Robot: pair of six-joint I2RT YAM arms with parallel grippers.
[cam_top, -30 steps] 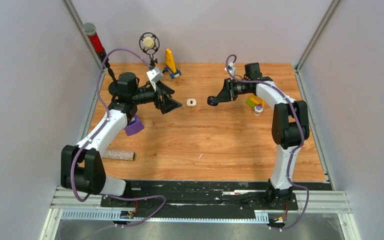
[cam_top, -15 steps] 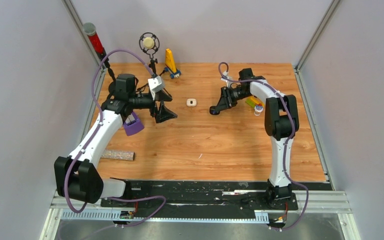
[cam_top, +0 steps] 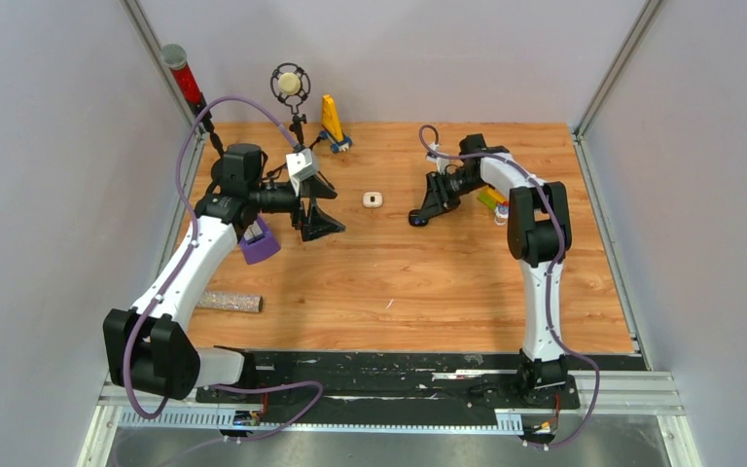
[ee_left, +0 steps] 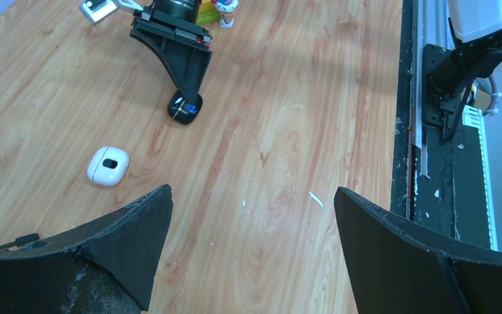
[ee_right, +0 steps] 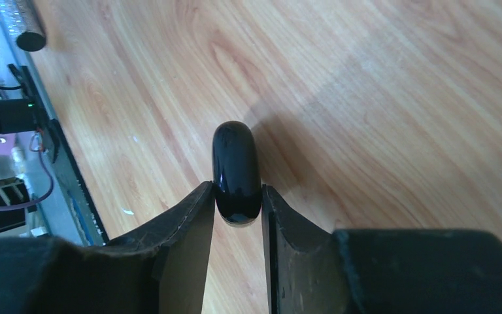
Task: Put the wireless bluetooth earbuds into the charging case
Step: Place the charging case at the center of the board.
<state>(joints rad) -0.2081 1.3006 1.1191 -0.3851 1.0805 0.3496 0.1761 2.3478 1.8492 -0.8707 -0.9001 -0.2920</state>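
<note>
Left gripper [cam_top: 331, 206] spread wide and holding nothing; right gripper [cam_top: 416, 217] pinching the black charging case [ee_right: 236, 171].

Left to right, top view: speckled tube [cam_top: 231, 303] lying near the left table edge. Purple object [cam_top: 260, 244] beside the left arm. Left jaws stand fully apart, pointing toward table centre. White charging case [cam_top: 373, 199] lies flat on the wood between the two grippers, touching neither, a dark oval mark on its upper face. Right fingers clamp the glossy black case on edge, its rounded end sticking out past the tips, low over the wood; contact with the table cannot be told. Coloured items [cam_top: 494, 201] sit behind the right wrist. The earbuds are too small to make out in any view.
</note>
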